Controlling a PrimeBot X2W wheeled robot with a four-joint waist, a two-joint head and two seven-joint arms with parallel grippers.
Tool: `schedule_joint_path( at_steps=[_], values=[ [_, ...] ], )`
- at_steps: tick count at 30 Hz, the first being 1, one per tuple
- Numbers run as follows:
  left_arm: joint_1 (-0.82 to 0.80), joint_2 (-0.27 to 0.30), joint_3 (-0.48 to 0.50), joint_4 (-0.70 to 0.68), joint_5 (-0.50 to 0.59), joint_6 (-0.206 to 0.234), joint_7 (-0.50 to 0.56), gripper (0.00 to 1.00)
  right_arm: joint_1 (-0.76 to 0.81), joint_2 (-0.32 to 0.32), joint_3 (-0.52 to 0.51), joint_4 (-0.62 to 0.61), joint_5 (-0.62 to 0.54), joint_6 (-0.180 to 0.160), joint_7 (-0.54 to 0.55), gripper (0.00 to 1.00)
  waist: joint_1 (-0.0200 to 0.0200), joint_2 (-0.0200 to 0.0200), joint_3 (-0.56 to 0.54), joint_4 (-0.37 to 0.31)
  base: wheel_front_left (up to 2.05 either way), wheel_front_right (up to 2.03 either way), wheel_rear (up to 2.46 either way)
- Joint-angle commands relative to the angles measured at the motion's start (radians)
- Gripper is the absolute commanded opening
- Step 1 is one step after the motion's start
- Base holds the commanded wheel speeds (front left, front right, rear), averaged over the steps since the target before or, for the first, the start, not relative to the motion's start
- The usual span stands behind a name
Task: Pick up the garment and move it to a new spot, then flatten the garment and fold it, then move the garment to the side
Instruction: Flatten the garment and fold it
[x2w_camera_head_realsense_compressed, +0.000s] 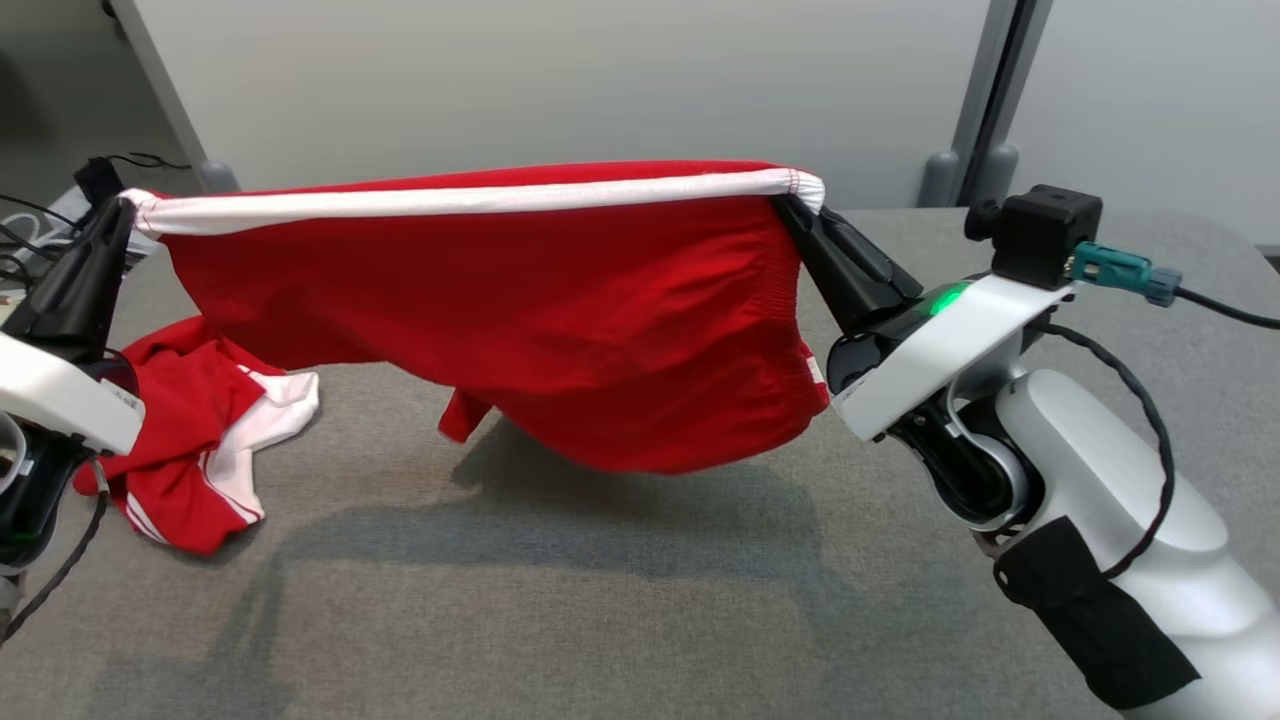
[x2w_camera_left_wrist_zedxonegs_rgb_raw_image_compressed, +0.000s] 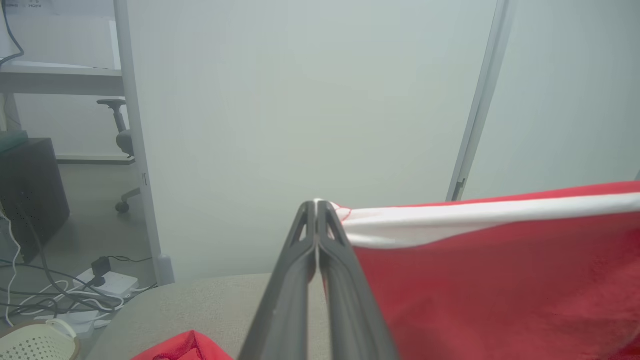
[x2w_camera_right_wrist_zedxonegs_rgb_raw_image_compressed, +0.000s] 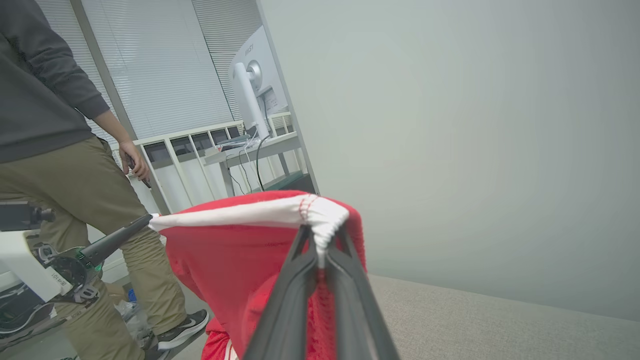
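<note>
The garment (x2w_camera_head_realsense_compressed: 560, 310) is red with a white side stripe. It hangs stretched in the air between both grippers, above the grey table (x2w_camera_head_realsense_compressed: 640, 600). My left gripper (x2w_camera_head_realsense_compressed: 122, 205) is shut on the stripe's left end, seen close in the left wrist view as the left gripper (x2w_camera_left_wrist_zedxonegs_rgb_raw_image_compressed: 317, 205) pinching white cloth of the garment (x2w_camera_left_wrist_zedxonegs_rgb_raw_image_compressed: 500, 280). My right gripper (x2w_camera_head_realsense_compressed: 795, 205) is shut on the stripe's right end; the right wrist view shows the right gripper (x2w_camera_right_wrist_zedxonegs_rgb_raw_image_compressed: 321, 235) clamped on the bunched white band of the garment (x2w_camera_right_wrist_zedxonegs_rgb_raw_image_compressed: 225, 250). Another red and white garment lies crumpled on the table.
A pale partition wall (x2w_camera_head_realsense_compressed: 560, 80) stands behind the table. A person (x2w_camera_right_wrist_zedxonegs_rgb_raw_image_compressed: 65, 165) in khaki trousers stands beyond the table's left side. Cables and a power strip (x2w_camera_left_wrist_zedxonegs_rgb_raw_image_compressed: 105, 287) lie on the floor there. A white perforated basket (x2w_camera_left_wrist_zedxonegs_rgb_raw_image_compressed: 37, 342) sits near the table's corner.
</note>
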Motion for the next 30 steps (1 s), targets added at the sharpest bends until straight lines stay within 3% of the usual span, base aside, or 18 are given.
schedule_joint_path(
  at_steps=[1, 7, 11, 15, 18, 22, 23, 25, 30],
  values=[
    [-0.057, 0.063, 0.041, -0.002, 0.002, 0.001, 0.003, 0.00, -0.009, -0.012, -0.005, -0.030, 0.015, 0.001, -0.002, 0.00, 0.0000, 0.0000, -0.020, 0.018, 0.00, 0.00, 0.00],
    [0.005, 0.057, -0.002, 0.036, -0.010, 0.009, 0.064, 0.00, 0.084, -0.047, 0.044, -0.015, 0.064, 0.001, 0.096, 0.00, 0.0000, 0.0000, -0.013, 0.020, 0.00, 0.00, 0.00],
    [0.132, 0.005, -0.057, 0.045, -0.117, 0.003, 0.173, 0.00, 0.158, -0.052, 0.097, 0.018, 0.121, 0.001, 0.268, 0.00, 0.0000, 0.0000, 0.025, 0.011, 0.00, 0.00, 0.00],
    [0.239, 0.000, -0.139, -0.016, -0.220, 0.001, 0.305, 0.00, 0.206, -0.013, 0.119, 0.032, 0.175, 0.001, 0.485, 0.00, 0.0000, 0.0000, 0.111, -0.007, 0.00, 0.00, 0.00],
    [0.275, 0.045, -0.194, -0.114, -0.332, 0.001, 0.462, 0.00, 0.212, 0.046, 0.100, 0.062, 0.161, 0.001, 0.626, 0.00, 0.0000, 0.0000, 0.197, -0.024, 0.00, 0.00, 0.00],
    [0.225, 0.141, -0.214, -0.277, -0.464, 0.001, 0.651, 0.00, 0.131, 0.133, 0.012, 0.143, 0.060, 0.001, 0.758, 0.00, 0.0000, 0.0000, 0.328, -0.050, 0.00, 0.00, 0.00],
    [0.197, 0.166, -0.199, -0.299, -0.498, 0.001, 0.690, 0.00, 0.082, 0.143, -0.029, 0.148, 0.031, 0.001, 0.742, 0.00, 0.0000, 0.0000, 0.359, -0.057, 0.00, 0.00, 0.00],
    [0.080, 0.205, -0.104, -0.317, -0.506, 0.001, 0.650, 0.00, -0.050, 0.148, -0.108, 0.114, -0.005, 0.001, 0.602, 0.00, 0.0000, 0.0000, 0.419, -0.069, 0.00, 0.00, 0.00],
    [-0.316, 0.240, 0.224, -0.360, -0.404, 0.001, 0.228, 0.00, -0.434, 0.149, -0.304, 0.184, -0.141, 0.001, 0.068, 0.00, 0.0000, 0.0000, 0.503, -0.094, 0.00, 0.00, 0.00]
  ],
)
